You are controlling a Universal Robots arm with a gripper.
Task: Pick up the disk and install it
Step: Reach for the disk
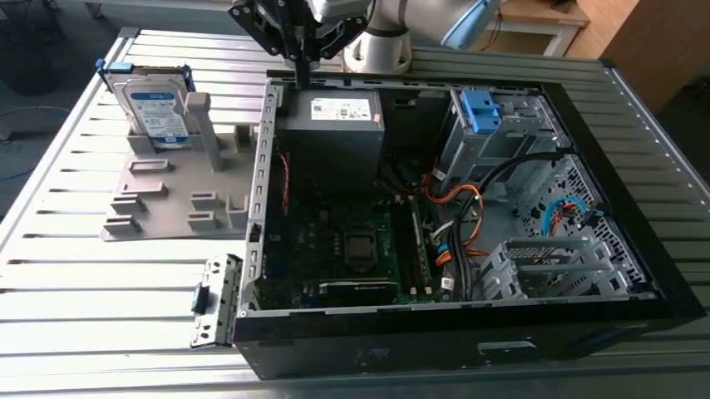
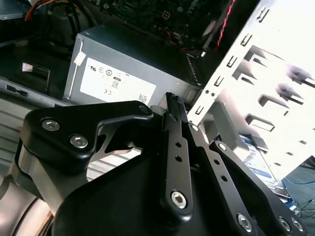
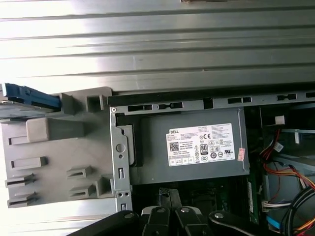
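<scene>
Ribbed metal table [image 1: 66,291] under everything, and on it the big open case [image 1: 444,349], lying on its side with boards and cables on show. Tucked into its far corner is the grey power supply [image 1: 332,137] with the white sticker. Just outside the case wall, on the exterior view's left, sits a grey holder [image 1: 166,195]. And there's the disk [image 1: 155,104], standing on edge in that holder, long axis looking upright, label facing out, blue trim along its top, not yet picked up. Now the gripper [image 1: 302,79]: it hangs over the case's rim, right beside the power supply, fingers pointing down. Its jaws are pressed together on nothing, and the second wrist view shows the two fingers [image 2: 172,128] meeting at the tip. So here's the relation that counts: the disk lies to the exterior view's left of the jaws, well apart, with the case wall and part of the holder between them. To my eye that gap is mostly sideways, and the disk offers its thin upper edge, not its broad face, to anything coming from above
</scene>
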